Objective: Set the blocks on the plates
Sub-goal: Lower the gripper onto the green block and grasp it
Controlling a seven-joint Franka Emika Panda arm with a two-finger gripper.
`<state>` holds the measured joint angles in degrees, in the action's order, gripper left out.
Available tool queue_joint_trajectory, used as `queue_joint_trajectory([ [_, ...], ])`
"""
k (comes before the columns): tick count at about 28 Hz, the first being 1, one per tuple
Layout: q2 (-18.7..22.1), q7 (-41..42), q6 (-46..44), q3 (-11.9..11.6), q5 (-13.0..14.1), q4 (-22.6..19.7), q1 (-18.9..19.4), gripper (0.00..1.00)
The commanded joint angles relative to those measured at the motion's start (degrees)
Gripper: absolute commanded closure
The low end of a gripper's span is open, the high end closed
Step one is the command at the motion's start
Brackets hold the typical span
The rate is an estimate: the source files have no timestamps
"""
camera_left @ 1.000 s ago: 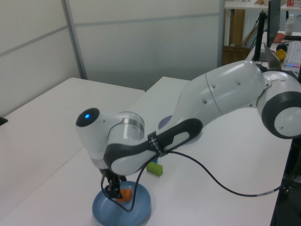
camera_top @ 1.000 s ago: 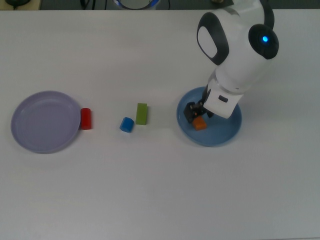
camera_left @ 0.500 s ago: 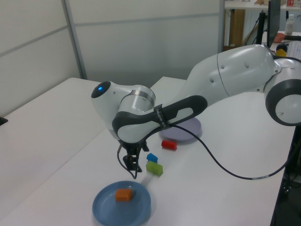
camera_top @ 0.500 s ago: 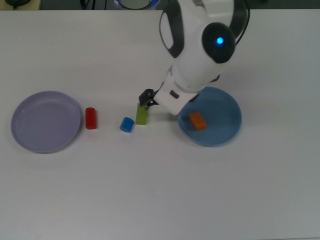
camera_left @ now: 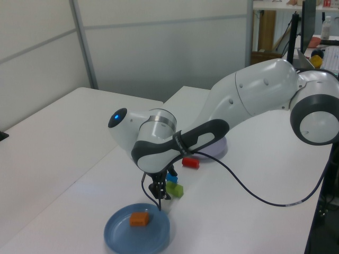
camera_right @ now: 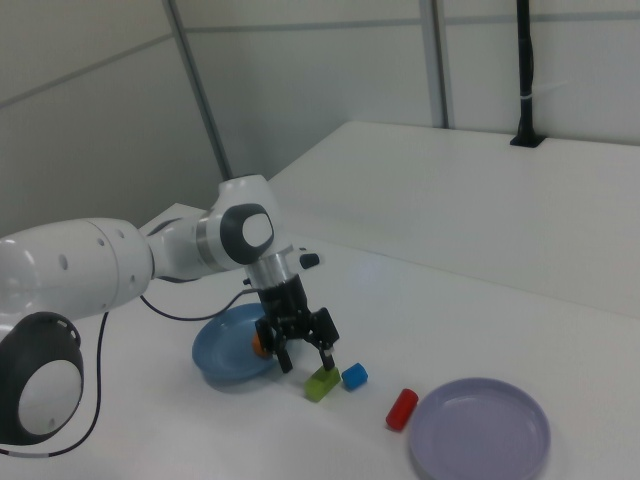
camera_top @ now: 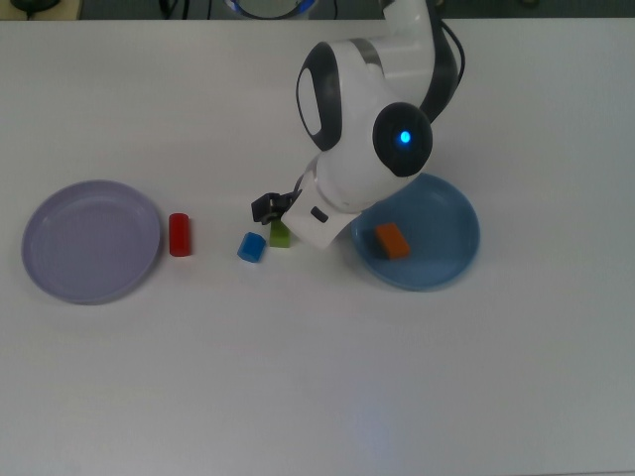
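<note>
The orange block [camera_top: 392,240] lies on the light blue plate [camera_top: 446,253], free of the gripper. My gripper [camera_right: 305,355] is open just above the green bar [camera_right: 321,383], its fingers spread to either side and nothing between them. In the top view the arm hides only the upper part of the green bar [camera_top: 280,236]. The blue block [camera_top: 251,247] sits on the table just to the top view's left of the bar. The red cylinder [camera_top: 179,235] lies beside the rim of the lavender plate [camera_top: 91,241], which holds nothing.
The white arm reaches in from the top view's upper edge and overhangs the blue plate's left rim. A black cable [camera_left: 254,198] trails from the arm across the table in the left view. Bare white table [camera_top: 317,397] lies all around.
The gripper let go of the orange block on the blue plate, then moved to the top view's left and came down over the green bar. The blocks have not shifted.
</note>
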<state>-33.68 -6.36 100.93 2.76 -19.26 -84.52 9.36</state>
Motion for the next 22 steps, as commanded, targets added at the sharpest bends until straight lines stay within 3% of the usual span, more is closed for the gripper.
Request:
queue_joint_trajectory([
  [1, -0.8, 0.8, -0.1, -0.3, -2.4, -0.5, -0.6, 0.01],
  [6, -1.6, 0.8, 0.4, -0.3, -2.7, -0.7, -0.6, 0.5],
  [7, -1.6, 0.8, 0.4, -0.3, -2.7, -0.7, -0.6, 0.55],
  [8, -1.5, 0.8, 0.4, -0.2, -2.7, -0.7, -0.6, 0.69],
  [11, -1.5, 0.8, 0.4, -0.2, -2.6, -0.7, -0.6, 0.81],
  [13, -1.5, 0.8, 0.4, -0.2, -2.5, -0.6, -0.5, 0.96],
  [14, -1.4, 0.8, 0.4, -0.2, -2.5, -0.6, -0.5, 1.0],
  [22, -0.6, 0.8, 0.6, -0.1, -1.5, 0.0, -0.6, 1.0],
])
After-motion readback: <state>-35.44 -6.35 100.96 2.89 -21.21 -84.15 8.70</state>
